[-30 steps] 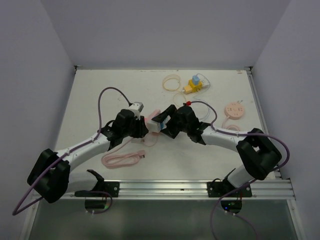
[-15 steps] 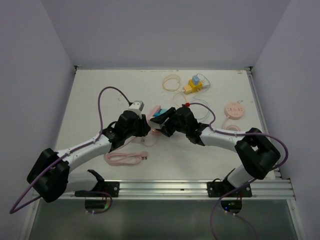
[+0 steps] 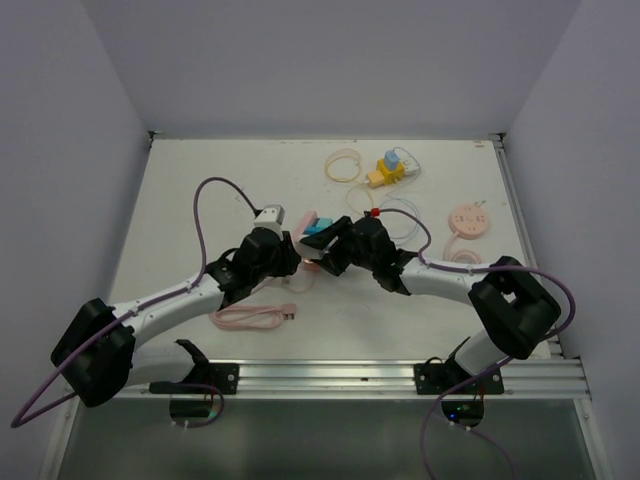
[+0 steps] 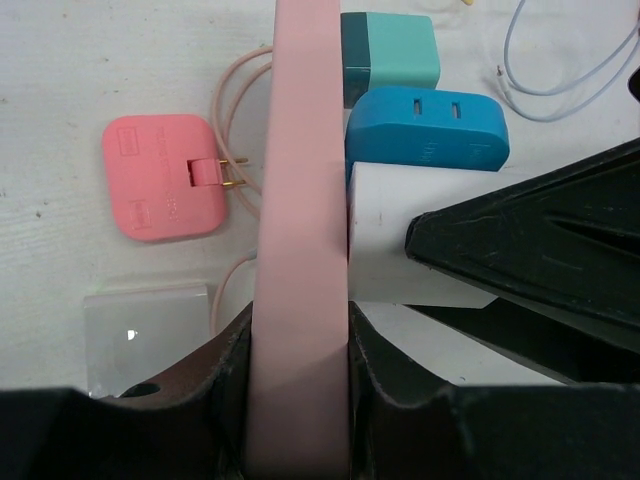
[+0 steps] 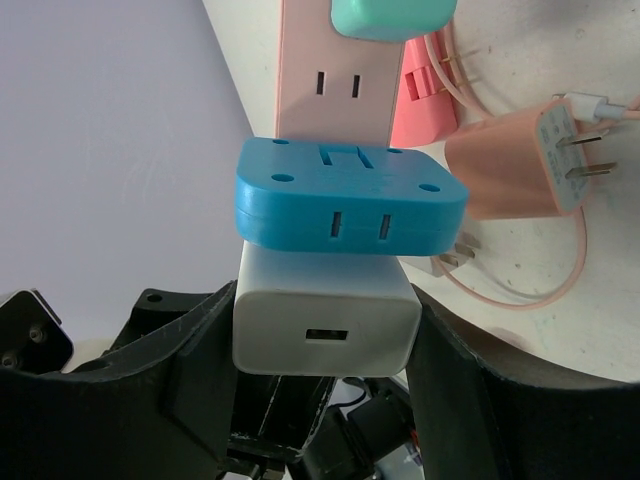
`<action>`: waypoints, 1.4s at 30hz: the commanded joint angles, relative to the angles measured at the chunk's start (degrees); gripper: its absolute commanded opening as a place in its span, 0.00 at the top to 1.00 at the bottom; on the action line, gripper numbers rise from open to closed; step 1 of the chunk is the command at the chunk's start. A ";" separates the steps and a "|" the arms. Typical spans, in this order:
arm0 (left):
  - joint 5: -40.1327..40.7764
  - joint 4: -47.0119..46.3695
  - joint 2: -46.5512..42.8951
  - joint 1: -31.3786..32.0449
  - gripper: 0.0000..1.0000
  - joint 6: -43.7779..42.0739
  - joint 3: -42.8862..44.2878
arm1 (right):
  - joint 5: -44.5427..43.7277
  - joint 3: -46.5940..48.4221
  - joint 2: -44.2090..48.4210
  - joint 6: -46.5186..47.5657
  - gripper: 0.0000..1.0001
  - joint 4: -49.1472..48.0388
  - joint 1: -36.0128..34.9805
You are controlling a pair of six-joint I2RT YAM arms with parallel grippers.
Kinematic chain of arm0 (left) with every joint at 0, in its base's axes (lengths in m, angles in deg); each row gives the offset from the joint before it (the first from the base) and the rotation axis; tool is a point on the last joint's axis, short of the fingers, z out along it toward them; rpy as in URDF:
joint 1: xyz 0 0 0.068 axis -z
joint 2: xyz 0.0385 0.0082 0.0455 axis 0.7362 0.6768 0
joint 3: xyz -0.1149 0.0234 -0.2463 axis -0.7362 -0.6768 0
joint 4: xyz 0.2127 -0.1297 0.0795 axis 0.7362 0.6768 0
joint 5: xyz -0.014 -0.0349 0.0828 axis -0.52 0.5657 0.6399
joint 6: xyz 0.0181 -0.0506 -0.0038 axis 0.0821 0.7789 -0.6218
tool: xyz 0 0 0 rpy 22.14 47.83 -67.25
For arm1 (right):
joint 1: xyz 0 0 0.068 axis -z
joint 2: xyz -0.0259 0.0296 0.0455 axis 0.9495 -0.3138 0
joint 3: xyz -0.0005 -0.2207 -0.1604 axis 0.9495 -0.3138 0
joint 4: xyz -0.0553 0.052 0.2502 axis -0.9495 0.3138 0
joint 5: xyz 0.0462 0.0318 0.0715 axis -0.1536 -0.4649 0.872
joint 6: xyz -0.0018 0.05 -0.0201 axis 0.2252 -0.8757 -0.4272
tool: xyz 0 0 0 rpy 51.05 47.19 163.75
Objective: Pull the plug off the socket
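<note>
The pink power strip (image 4: pixel 300 200) is the socket; my left gripper (image 4: pixel 298 400) is shut on its near end and holds it above the table. A white USB charger plug (image 5: pixel 325 310) sits in the strip and my right gripper (image 5: pixel 325 340) is shut on its sides. A blue adapter (image 5: pixel 350 205) and a teal plug (image 5: pixel 390 15) sit in the strip beyond it. In the top view both grippers meet at the strip (image 3: pixel 312 222) at the table's middle. In the left wrist view the white plug (image 4: pixel 385 235) still touches the strip's face.
A pink square adapter (image 4: pixel 165 190) and a salmon charger (image 5: pixel 520 165) with pink cable lie on the table under the strip. A coiled pink cable (image 3: pixel 250 316) lies front left. A yellow socket block (image 3: pixel 388 170), a cable loop (image 3: pixel 343 163) and a round pink disc (image 3: pixel 468 220) sit behind.
Both grippers and the strip have shifted slightly back and up together. The strip has tilted, showing the blue and teal plugs more. The white plug stays in the strip.
</note>
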 commanded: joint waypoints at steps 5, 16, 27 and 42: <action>22.17 -1.06 -1.99 -1.82 1.00 4.88 -0.04 | -0.09 -2.97 4.30 -2.13 1.00 1.18 -0.08; 24.55 -2.20 -0.32 -1.91 1.00 0.06 1.72 | 2.28 -7.10 8.61 -2.39 1.00 2.58 3.60; 22.18 -7.22 -2.95 -1.82 1.00 -12.87 1.54 | 7.90 -1.92 13.80 5.59 1.00 14.10 10.55; 16.91 -4.05 -8.23 -3.40 1.00 -13.04 6.03 | 17.22 6.34 -2.72 29.15 0.99 26.84 5.54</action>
